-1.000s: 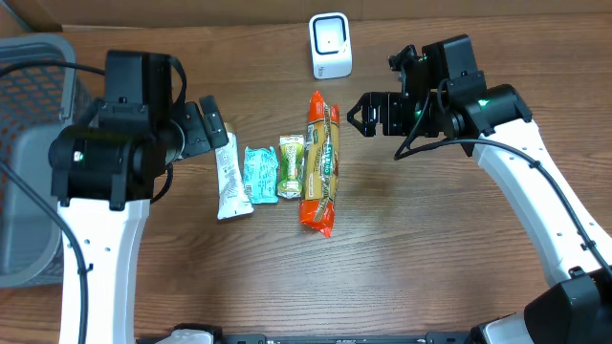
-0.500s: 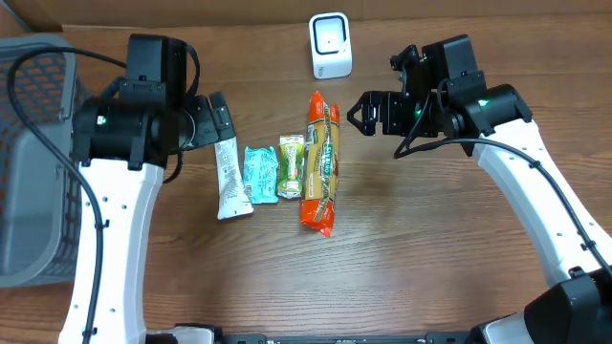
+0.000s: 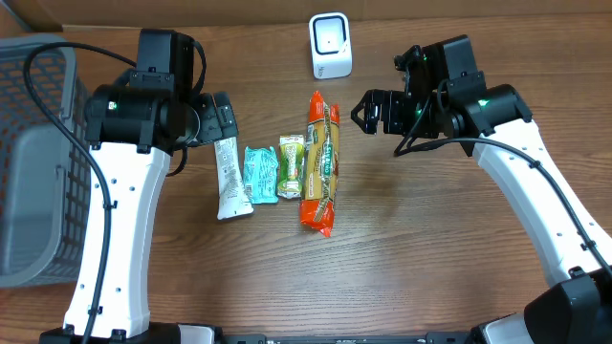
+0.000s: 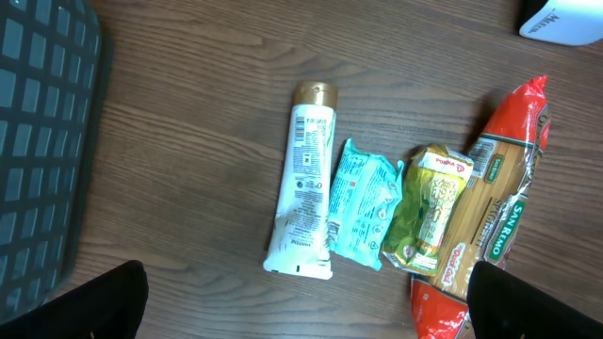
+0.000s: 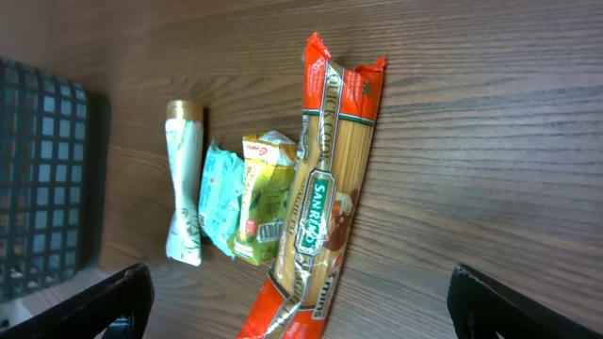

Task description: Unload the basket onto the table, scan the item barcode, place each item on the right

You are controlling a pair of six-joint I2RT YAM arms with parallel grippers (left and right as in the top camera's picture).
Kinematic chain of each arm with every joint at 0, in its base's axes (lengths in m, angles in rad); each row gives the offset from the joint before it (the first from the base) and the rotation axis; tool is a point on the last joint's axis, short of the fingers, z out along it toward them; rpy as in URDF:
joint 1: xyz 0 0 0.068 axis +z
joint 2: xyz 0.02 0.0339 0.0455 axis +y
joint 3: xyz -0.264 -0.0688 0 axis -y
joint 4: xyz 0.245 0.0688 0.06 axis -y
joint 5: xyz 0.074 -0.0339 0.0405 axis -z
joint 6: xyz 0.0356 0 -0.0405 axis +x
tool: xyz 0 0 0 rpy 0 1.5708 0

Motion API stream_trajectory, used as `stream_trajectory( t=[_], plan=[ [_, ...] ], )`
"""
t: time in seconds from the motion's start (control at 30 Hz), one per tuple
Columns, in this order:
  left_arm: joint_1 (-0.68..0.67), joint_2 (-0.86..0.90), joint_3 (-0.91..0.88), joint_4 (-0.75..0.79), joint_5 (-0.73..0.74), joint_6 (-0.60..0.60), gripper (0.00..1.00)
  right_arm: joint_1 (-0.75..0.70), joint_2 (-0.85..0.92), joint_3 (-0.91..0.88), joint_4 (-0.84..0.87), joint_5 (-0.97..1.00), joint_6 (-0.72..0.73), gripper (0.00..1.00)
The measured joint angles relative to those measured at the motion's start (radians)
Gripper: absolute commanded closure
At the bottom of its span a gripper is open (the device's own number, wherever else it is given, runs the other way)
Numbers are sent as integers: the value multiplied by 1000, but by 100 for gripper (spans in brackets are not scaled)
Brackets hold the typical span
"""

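I read the basket [image 3: 38,191] far left of the spaghetti packet [image 3: 322,162]. The left gripper [image 3: 222,119], jaws open and empty, hangs left of it. The tube [image 3: 229,177], teal pouch [image 3: 259,174] and green packet [image 3: 291,167] lie in a row on its left. The scanner [image 3: 331,45] stands beyond its top end. The right gripper [image 3: 363,113], jaws open and empty, hangs just right of it.

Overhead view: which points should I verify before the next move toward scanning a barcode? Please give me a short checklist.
1. Left claw open and empty: ok.
2. Right claw open and empty: ok.
3. Scanner upright, nothing in front of it: ok.
4. Items apart for a clean pick: not ok; the green packet lies against the pasta bag and the teal packet.
5. White tube within the left claw's reach: ok, probably.
6. A barcode facing up: cannot tell.
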Motion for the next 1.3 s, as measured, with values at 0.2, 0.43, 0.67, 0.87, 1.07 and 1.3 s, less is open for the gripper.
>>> stream_trajectory(
  t=[0.2, 0.43, 0.67, 0.87, 1.07, 1.3],
  plan=[
    [0, 0, 0, 0, 0, 0, 0, 0, 0, 0, 13, 0, 56, 0],
    [0, 0, 0, 0, 0, 0, 0, 0, 0, 0, 25, -1, 79, 0],
    [0, 0, 0, 0, 0, 0, 1, 0, 0, 0, 27, -1, 83, 0],
    [0, 0, 0, 0, 0, 0, 0, 0, 0, 0, 16, -1, 83, 0],
    [0, 0, 0, 0, 0, 0, 0, 0, 0, 0, 3, -1, 83, 0],
    [0, 0, 0, 0, 0, 0, 0, 0, 0, 0, 10, -1, 83, 0]
  ],
)
